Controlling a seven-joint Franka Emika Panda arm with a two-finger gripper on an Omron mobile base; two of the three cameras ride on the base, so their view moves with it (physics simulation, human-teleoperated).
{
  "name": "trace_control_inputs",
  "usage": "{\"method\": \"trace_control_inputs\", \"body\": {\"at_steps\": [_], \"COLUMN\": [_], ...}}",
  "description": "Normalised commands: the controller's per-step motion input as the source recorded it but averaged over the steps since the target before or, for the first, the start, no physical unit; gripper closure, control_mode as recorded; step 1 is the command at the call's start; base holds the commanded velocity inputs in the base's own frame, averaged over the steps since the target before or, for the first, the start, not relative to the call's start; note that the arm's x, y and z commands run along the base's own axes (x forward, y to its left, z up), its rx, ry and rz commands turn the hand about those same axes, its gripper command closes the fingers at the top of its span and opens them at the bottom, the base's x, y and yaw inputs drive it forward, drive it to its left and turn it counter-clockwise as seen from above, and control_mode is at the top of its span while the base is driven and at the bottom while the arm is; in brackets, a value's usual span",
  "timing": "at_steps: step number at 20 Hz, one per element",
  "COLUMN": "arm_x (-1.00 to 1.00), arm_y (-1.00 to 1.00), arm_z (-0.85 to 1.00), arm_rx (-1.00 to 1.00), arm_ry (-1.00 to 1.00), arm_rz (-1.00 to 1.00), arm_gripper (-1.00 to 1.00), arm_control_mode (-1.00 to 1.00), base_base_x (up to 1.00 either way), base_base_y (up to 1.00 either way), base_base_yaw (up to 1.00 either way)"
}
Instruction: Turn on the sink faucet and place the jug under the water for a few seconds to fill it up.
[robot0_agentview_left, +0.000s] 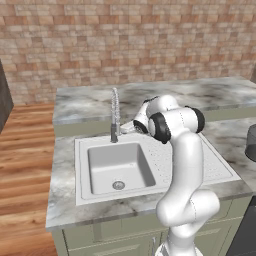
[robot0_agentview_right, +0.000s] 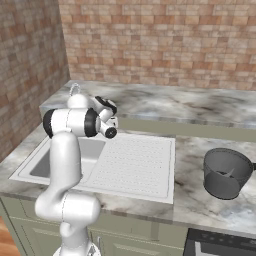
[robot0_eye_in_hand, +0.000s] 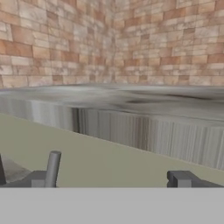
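Brick walls behind, marble table (robot0_agentview_left: 65, 165) with a raised ledge at the back. Pincer (robot0_eye_in_hand: 114, 178) is spread fully wide, only a small lever between the tips, aimed level at the ledge face and brick beyond. Sink faucet (robot0_agentview_left: 115, 116) stands just to the pincer's side, close by; in the hand view a small grey upright lever (robot0_eye_in_hand: 52, 168) sits right beside one fingertip (robot0_eye_in_hand: 37, 178), likely the faucet's side lever, though contact can't be confirmed. Sink (robot0_agentview_left: 120, 167) lies below and in front of the pincer, basin dry, no water running. Jug (robot0_agentview_right: 226, 173) sits on the table well away from the pincer, past the draining board (robot0_agentview_right: 134, 165) on the far side, upright, mouth open, untouched.

Step in hand looks like turning the faucet on; task barely begun. To do it well: nudge sideways so a fingertip meets the lever squarely, push along its swing, not down. Keep clear of the spring neck, which could snag the wrist. Confirm a stream falls into the basin before leaving. Only then go for the jug.
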Motion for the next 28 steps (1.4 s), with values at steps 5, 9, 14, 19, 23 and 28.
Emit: {"method": "trace_control_inputs", "body": {"at_steps": [5, 9, 14, 19, 23, 28], "arm_x": [0.0, 0.0, 0.07, 0.04, 0.0, 0.0], "arm_y": [-1.0, -1.0, -1.0, -1.0, -1.0, -1.0], "arm_z": [0.17, 0.11, 0.08, 0.08, 0.06, 0.01], "arm_rx": [0.01, 0.0, 0.0, 0.0, 0.01, 0.01], "arm_ry": [0.0, 0.01, 0.03, 0.02, 0.02, 0.0], "arm_rz": [0.0, 0.0, 0.0, 0.0, 0.0, 0.0], "arm_gripper": [-1.0, -1.0, -1.0, -1.0, -1.0, -1.0], "arm_control_mode": [-1.0, -1.0, -1.0, -1.0, -1.0, -1.0], "base_base_x": [0.0, 0.0, 0.0, 0.0, 0.0, 0.0], "base_base_y": [0.0, 0.0, 0.0, 0.0, 0.0, 0.0], "base_base_yaw": [0.0, 0.0, 0.0, 0.0, 0.0, 0.0]}}
